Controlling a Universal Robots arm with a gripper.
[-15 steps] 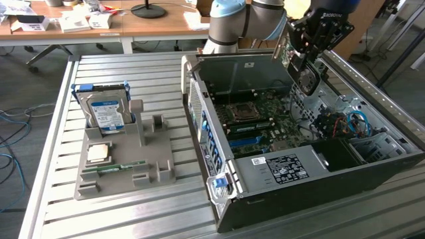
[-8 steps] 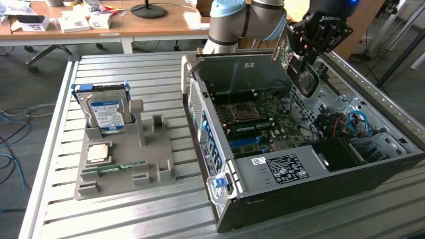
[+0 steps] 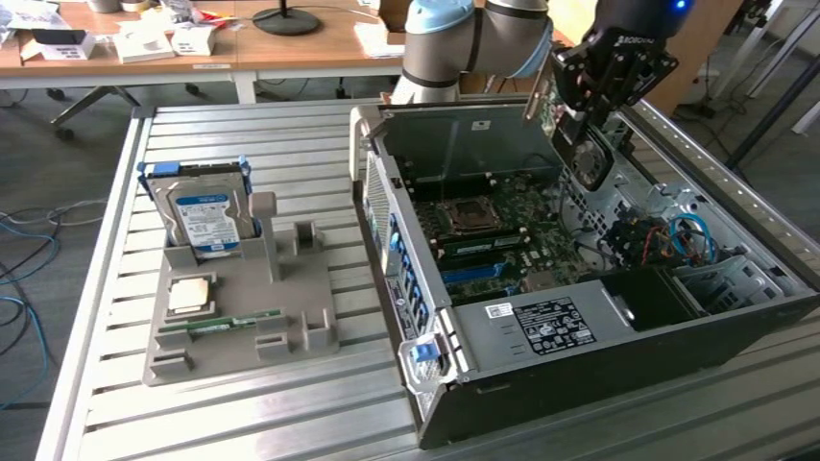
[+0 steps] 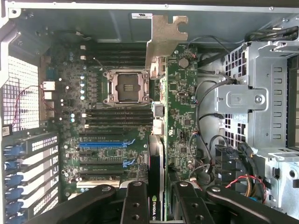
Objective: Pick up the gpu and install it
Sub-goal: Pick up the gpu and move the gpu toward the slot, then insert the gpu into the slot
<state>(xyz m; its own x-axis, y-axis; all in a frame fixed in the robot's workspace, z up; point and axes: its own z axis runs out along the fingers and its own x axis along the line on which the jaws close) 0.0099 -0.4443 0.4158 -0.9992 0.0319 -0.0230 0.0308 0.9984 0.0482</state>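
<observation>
Case [image 3: 615, 375] open above motherboard [image 4: 70, 93]; drive cage [image 4: 252, 100], cables [image 3: 686, 235] close beside held gpu [image 4: 180, 116].

The gripper [image 4: 161, 205] is clamping the gpu [image 4: 180, 107] edge-on, with the silver bracket [image 4: 166, 37] at the end far from the fingers. The card is hanging over the motherboard [image 4: 93, 93], between the CPU socket [image 4: 127, 86] and the drive cage [image 4: 252, 93].

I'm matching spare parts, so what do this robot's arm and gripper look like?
The arm has grey metallic tube sections with pale blue joint caps. The black gripper carries white lettering on its body and a small blue light above; its black fingers are flat jointed links with round pivot holes.
</observation>
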